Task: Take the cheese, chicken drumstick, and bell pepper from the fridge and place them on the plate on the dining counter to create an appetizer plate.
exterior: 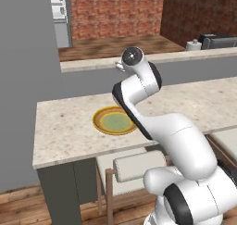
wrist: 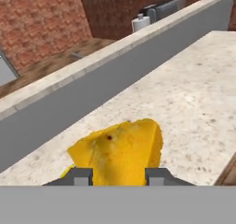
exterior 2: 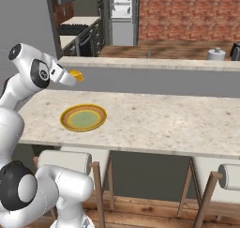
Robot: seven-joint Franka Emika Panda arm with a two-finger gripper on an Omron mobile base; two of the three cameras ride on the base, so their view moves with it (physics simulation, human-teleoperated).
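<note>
A yellow-orange wedge of cheese (wrist: 120, 149) sits between my two dark fingertips, and my gripper (wrist: 119, 176) is shut on it. In the right base view the cheese (exterior 2: 76, 75) pokes out past the hand, above and just behind the plate. The plate (exterior 2: 84, 117), with a yellow-orange rim and pale green centre, lies empty on the beige speckled dining counter (exterior 2: 154, 124). In the left base view the plate (exterior: 112, 121) shows partly behind my arm.
A raised grey ledge (exterior 2: 150, 77) with a pale top runs behind the counter. Stools (exterior 2: 65, 160) with white cushions stand under the counter's near edge. A kettle-like pot (exterior 2: 216, 53) stands far back right. Open counter stretches to the right of the plate.
</note>
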